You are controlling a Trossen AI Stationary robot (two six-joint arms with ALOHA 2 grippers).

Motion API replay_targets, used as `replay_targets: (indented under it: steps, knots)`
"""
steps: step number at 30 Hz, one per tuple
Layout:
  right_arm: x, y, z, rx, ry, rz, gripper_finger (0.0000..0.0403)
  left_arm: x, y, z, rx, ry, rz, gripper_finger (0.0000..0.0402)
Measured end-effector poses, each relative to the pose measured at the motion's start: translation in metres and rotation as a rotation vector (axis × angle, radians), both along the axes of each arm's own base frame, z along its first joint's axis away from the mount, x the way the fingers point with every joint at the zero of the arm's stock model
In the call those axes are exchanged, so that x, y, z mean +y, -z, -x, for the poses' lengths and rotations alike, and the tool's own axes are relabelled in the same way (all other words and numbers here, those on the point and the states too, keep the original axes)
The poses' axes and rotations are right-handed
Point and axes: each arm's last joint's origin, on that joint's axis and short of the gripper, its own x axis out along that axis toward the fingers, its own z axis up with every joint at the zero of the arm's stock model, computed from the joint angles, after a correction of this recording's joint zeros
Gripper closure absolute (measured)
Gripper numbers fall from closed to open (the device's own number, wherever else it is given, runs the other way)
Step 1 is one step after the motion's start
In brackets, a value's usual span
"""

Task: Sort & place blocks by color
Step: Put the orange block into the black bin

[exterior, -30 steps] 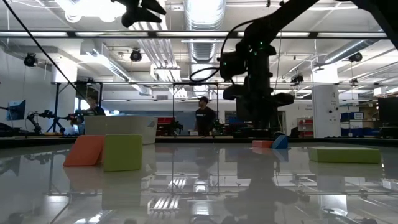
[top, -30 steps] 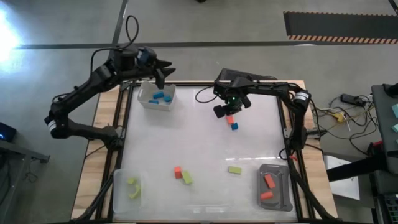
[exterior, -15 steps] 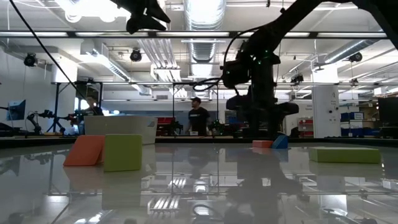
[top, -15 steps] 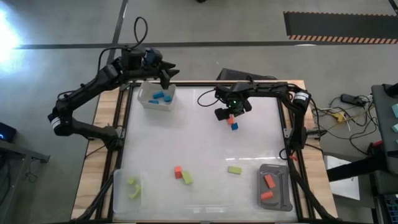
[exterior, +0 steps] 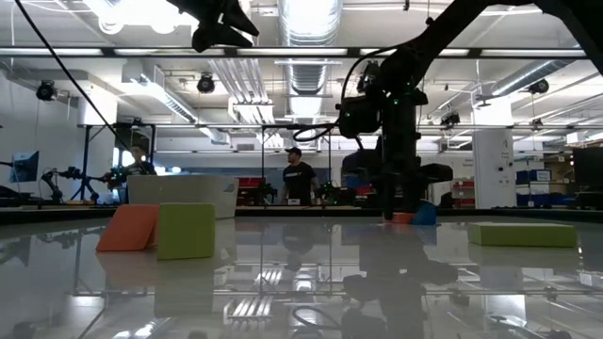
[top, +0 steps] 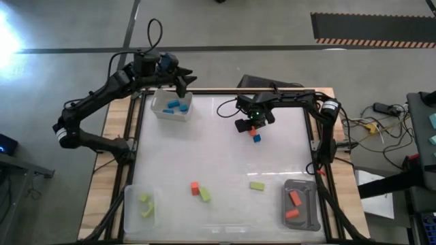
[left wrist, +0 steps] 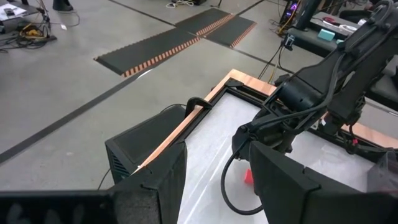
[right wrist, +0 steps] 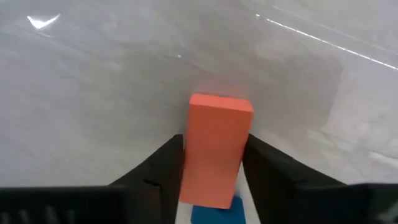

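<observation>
White table (top: 225, 163) gleaming under the lights, framed by a pale wood edge (top: 112, 126). Both arms are dark, nearly black. An orange-red block (right wrist: 214, 149) sits bright against the white, a blue block (right wrist: 214, 214) just peeking beside it. Blue blocks (top: 176, 106) fill the clear tray (top: 160, 111). Yellow-green pieces (top: 145, 205) in the other clear tray (top: 131, 216), orange-red ones (top: 293, 204) in the grey tray (top: 310, 204). Out on the floor, a black mat (top: 371, 27) edged in orange-and-black stripes.

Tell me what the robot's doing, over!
Right gripper down around orange block, blue block touching it. Left gripper empty above blue tray. Nothing blocking.
</observation>
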Motion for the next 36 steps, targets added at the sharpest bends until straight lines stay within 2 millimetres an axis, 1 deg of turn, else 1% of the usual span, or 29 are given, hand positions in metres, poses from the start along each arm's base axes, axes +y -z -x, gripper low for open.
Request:
replay_targets:
  steps: [3, 4, 10, 13, 15, 18, 20, 22, 25, 28, 32, 36]
  knots:
    - [0.000, 0.000, 0.000, -0.002, 0.006, -0.002, 0.0286, 0.000, 0.000, 0.000, 0.000, 0.000, 0.000, 0.0242]
    - [0.000, 0.001, 0.000, -0.002, 0.009, -0.003, 0.0289, 0.000, 0.000, 0.000, 0.001, 0.000, -0.001, 0.0242]
    - [-0.001, 0.000, 0.001, -0.009, 0.020, 0.001, 0.0289, 0.000, -0.001, 0.000, -0.006, 0.003, -0.015, 0.0242]
    - [-0.006, -0.007, 0.001, -0.015, 0.038, 0.010, 0.0289, 0.000, -0.002, -0.001, -0.014, 0.003, -0.021, 0.0242]
    - [-0.011, -0.018, 0.000, -0.038, 0.052, 0.025, 0.0289, 0.001, -0.003, -0.001, -0.025, 0.003, -0.029, 0.0242]
    - [-0.015, -0.041, -0.001, -0.054, 0.067, 0.035, 0.0289, 0.001, -0.005, -0.001, -0.042, 0.003, -0.041, 0.0242]
    - [-0.015, -0.060, -0.001, -0.065, 0.072, 0.034, 0.0289, 0.001, -0.006, -0.002, -0.054, 0.002, -0.050, 0.0242]
    - [-0.010, -0.082, 0.000, -0.091, 0.082, 0.031, 0.0289, 0.002, -0.008, -0.002, -0.069, 0.002, -0.061, 0.0242]
    - [0.005, -0.118, 0.003, -0.159, 0.088, 0.019, 0.0288, 0.002, -0.011, -0.003, -0.092, 0.002, -0.076, 0.0242]
    - [0.031, -0.150, 0.009, -0.236, 0.102, 0.015, 0.0289, 0.002, -0.012, -0.003, -0.105, 0.002, -0.085, 0.0242]
    - [0.074, -0.188, 0.024, -0.343, 0.135, -0.005, 0.0289, 0.002, -0.013, -0.003, -0.115, 0.002, -0.093, 0.0242]
    - [0.123, -0.212, 0.036, -0.402, 0.128, -0.051, 0.0289, 0.002, -0.016, -0.003, -0.133, 0.001, -0.106, 0.0242]
